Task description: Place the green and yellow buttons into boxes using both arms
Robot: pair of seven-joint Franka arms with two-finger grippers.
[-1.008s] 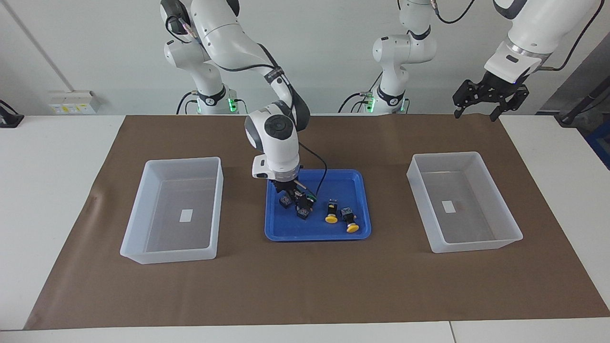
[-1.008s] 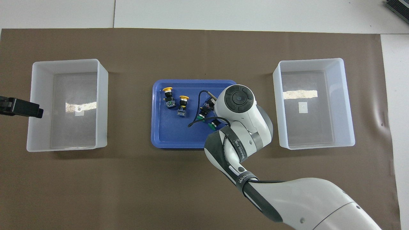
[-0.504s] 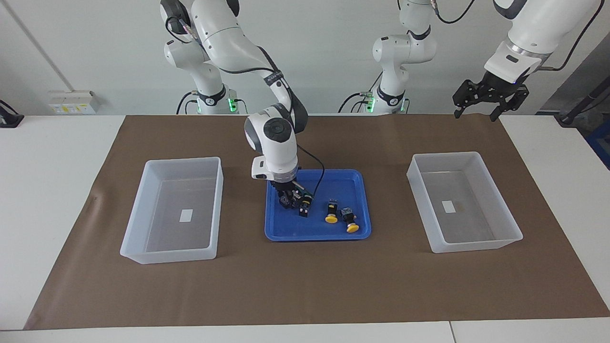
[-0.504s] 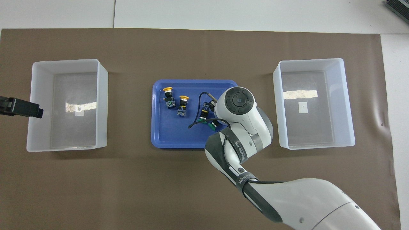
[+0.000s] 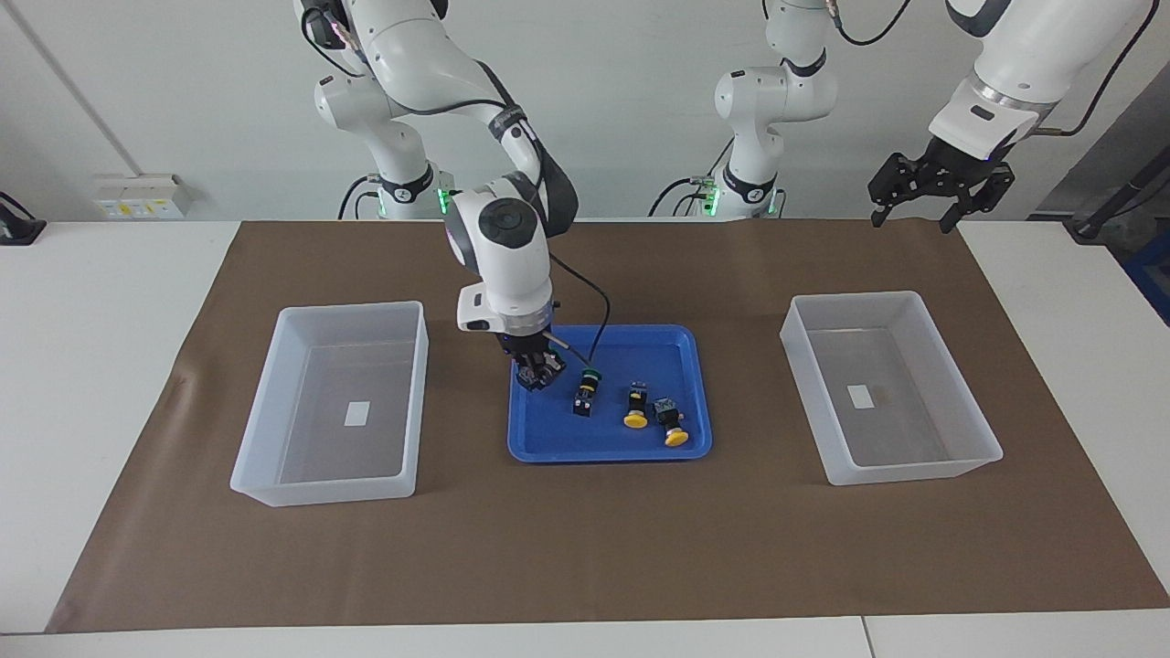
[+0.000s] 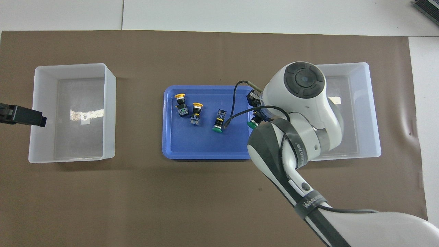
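- Left hand [image 5: 911,222] hangs high over the outer side of the box at the left arm's end. Its fingers are spread and it carries nothing. That arm waits, same as a second ago.
- Right hand [image 5: 539,375] is what has changed. A second ago it was low in the blue tray [image 5: 603,454] among the two green buttons, fingers apart. Now it is clenched on one green button [image 6: 252,124] and has risen and drifted toward the right arm's end of the tray.
- Meaning: first pick looks made. The next leg is likely the carry to the box at the right arm's end [image 5: 274,493], which holds nothing but its label.
- Other green button [image 5: 585,395] lies on the tray floor, just beside where the hand was working. It has turned a little since the grasp.
- Two yellow buttons [image 5: 635,408] [image 5: 670,426] lie side by side in the tray, toward the left arm's end, undisturbed.
- Box at the left arm's end [image 5: 914,471] is also without buttons.
- In the way: the near wall of the box at the right arm's end must be cleared. The wrist's black cable [image 5: 594,329] droops over the tray near the loose green button and could brush it.
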